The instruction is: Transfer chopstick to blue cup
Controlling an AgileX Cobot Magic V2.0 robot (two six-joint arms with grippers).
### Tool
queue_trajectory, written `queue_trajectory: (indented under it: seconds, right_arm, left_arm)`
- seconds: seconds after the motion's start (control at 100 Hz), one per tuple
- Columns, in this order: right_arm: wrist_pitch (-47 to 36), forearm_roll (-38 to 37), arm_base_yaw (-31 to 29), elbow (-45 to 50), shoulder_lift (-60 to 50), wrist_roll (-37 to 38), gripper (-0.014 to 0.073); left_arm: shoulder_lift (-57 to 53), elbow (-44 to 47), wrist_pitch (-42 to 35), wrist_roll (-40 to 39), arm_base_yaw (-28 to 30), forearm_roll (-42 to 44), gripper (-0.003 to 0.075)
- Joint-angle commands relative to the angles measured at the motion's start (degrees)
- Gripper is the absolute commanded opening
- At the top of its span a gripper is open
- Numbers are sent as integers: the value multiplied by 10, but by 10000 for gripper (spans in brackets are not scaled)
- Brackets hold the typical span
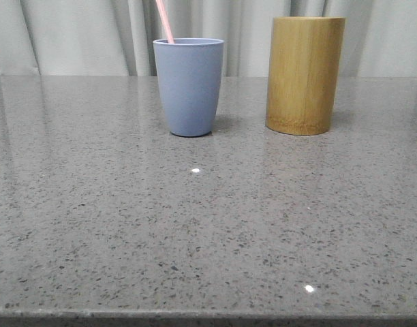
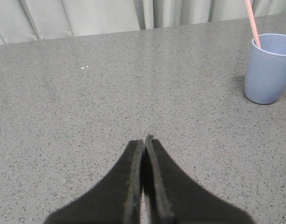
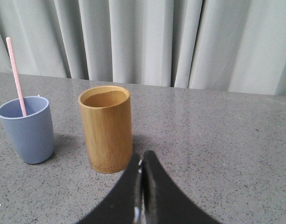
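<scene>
Pink chopstick [image 1: 165,20] stands inside blue cup [image 1: 189,86], leaning against rim, upper end tilted toward robot's left. Cup upright on speckled grey stone table [image 1: 195,231], near back edge. Tan bamboo holder [image 1: 304,75] upright just beside cup on robot's right, apart from it. Pale curtain [image 1: 72,34] behind table. Left gripper [image 2: 145,142] over bare tabletop, well apart from cup, fingers pressed together, holding nothing. Right gripper [image 3: 142,158] just in front of bamboo holder, fingers pressed together, holding nothing.

Chopstick [image 1: 165,20] top past the front view's edge, lower end inside blue cup [image 1: 189,87]
</scene>
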Motion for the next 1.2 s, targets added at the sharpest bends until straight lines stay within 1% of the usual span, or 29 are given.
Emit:
queue_trajectory:
  seconds: [0.0,0.22,0.94,1.02,1.09,1.19]
  right_arm:
    - [-47,-5,-3,-6,-14,-5,-62]
    - [-52,-5,-3,-5,-24,-5,-62]
    - [-51,-5,-3,-5,-24,-5,-62]
    - [-51,-5,-3,-5,-24,-5,-62]
    - [-51,-5,-3,-5,-24,-5,-62]
    - [-51,-5,-3,-5,-24,-5,-62]
  left_arm:
    - [-12,-4,-41,-7,-3,9,-19]
    - [-24,7,-22,-7,-3,22,-19]
    - [-24,7,-22,-7,-3,22,-19]
    - [-24,7,-22,-7,-3,46,-19]
    - [-24,8,-22,-7,-3,47,-19]
    - [-26,15,-40,-7,-3,35,-19]
